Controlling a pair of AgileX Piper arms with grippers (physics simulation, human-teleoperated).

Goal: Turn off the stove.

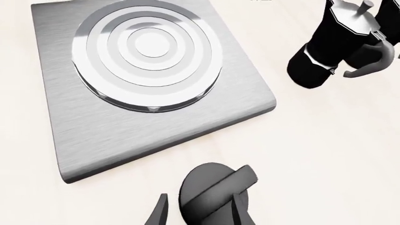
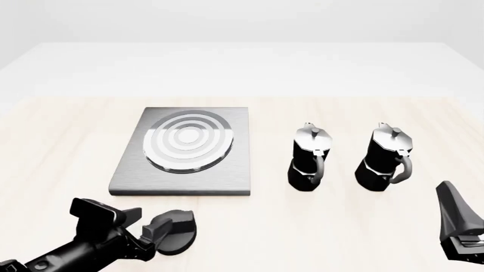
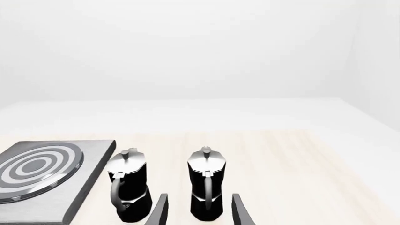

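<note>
The stove (image 2: 238, 170) is a flat square grey plate with silver burner rings (image 2: 187, 140), left of the table's centre; the left wrist view shows the stove (image 1: 125, 136) from close up. Its black round knob (image 2: 178, 229) lies separately on the table in front of the plate. My left gripper (image 2: 147, 224) is open with its fingers on either side of the knob (image 1: 212, 187). One finger (image 1: 160, 211) stands a little apart from the disc, and the other overlaps its edge. My right gripper (image 2: 451, 209) hovers open at the right front, holding nothing.
Two black-and-silver moka pots (image 2: 309, 161) (image 2: 386, 161) stand upright to the right of the stove, handles facing the near side. In the right wrist view those pots (image 3: 128, 187) (image 3: 205, 183) are ahead of the right gripper (image 3: 200, 208). Both pots show in the left wrist view, one only in part.
</note>
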